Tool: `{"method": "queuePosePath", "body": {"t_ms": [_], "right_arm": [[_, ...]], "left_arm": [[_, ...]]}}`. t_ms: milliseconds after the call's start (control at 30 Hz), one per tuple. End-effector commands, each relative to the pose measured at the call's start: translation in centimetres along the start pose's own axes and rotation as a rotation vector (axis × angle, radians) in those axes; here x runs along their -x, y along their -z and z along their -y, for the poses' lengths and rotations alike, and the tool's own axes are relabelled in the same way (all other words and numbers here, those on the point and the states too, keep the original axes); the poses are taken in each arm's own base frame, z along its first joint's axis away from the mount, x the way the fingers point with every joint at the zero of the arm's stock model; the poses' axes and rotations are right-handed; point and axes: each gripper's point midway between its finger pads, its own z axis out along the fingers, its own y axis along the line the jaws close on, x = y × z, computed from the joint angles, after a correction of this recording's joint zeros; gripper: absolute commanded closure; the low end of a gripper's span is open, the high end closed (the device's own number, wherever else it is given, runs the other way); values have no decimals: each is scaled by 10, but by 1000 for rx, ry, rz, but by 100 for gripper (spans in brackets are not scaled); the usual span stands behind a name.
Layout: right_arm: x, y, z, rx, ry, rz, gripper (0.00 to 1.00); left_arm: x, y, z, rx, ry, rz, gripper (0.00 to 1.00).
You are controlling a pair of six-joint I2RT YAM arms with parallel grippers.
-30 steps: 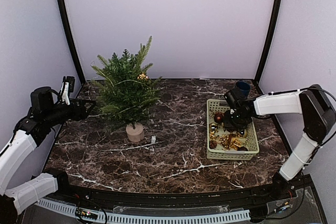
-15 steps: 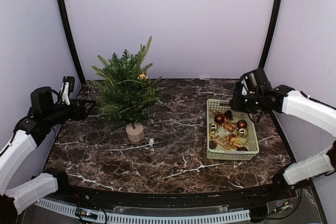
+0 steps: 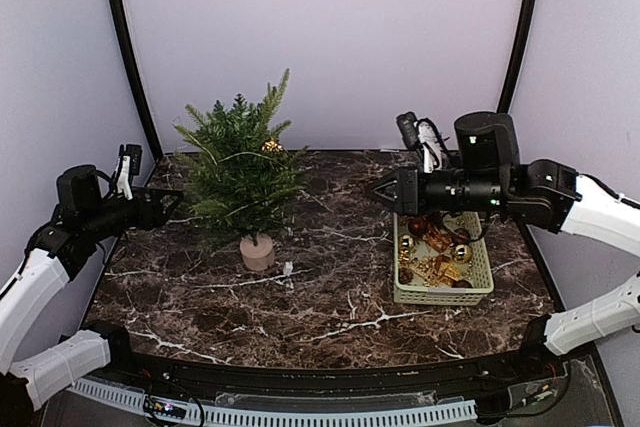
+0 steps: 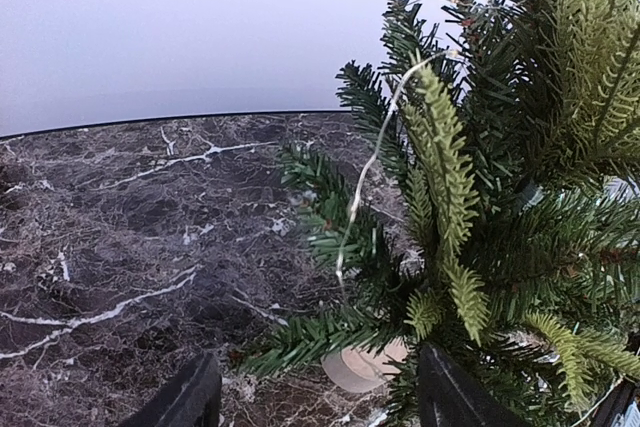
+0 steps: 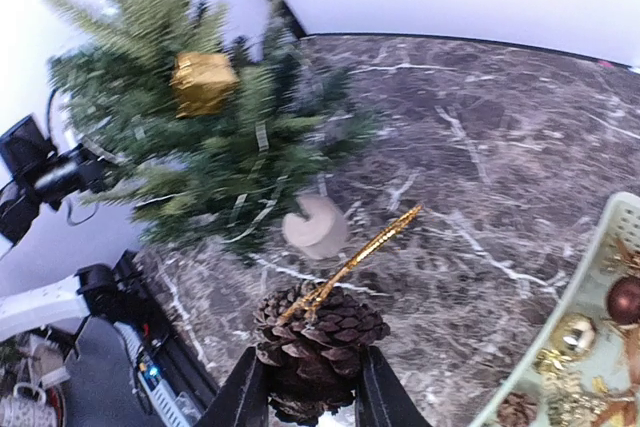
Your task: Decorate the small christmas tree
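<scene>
The small christmas tree (image 3: 240, 172) stands in a beige pot (image 3: 257, 252) at the table's left, with a gold gift ornament (image 3: 271, 146) near its top. My right gripper (image 3: 385, 190) is held above the table left of the basket. It is shut on a brown pine cone (image 5: 318, 342) with a gold hanging loop (image 5: 350, 262), and points at the tree (image 5: 200, 137). My left gripper (image 3: 170, 205) is open and empty just left of the tree. Its fingers (image 4: 190, 397) frame the low branches (image 4: 480, 197) and the pot (image 4: 365, 367).
A pale green basket (image 3: 478, 292) at the right holds several brown and gold baubles and gold ornaments (image 3: 435, 267). A small white scrap (image 3: 290, 268) lies on the dark marble table beside the pot. White walls enclose the back and sides.
My right arm has lifted out of the basket and swung left towards the tree, carrying the pine cone. The left arm has not moved.
</scene>
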Motion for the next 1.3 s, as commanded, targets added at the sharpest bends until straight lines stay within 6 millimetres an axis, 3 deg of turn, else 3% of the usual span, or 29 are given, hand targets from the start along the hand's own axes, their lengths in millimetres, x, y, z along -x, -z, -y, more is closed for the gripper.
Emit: {"method": "queuePosePath", "body": {"t_ms": [0,133,300,667,1033,1267], "right_arm": [[10,-7,-87,226,103,47,71],[9,-24,-136,287,162,43,70],[9,-61,-158,241,200,45,70],[32,-116,-162,78,261,67,68],[45,-142,-162,-6,298,92,66],[38,-165,-150,-64,306,71,65]], "left_arm": [[5,3,5,-24,-10,36,30],[5,3,6,-29,-9,39,30],[6,4,8,-43,-9,42,31],[8,5,13,-67,-10,52,30],[9,6,15,-74,-10,57,31],[9,7,16,-79,-10,58,31]]}}
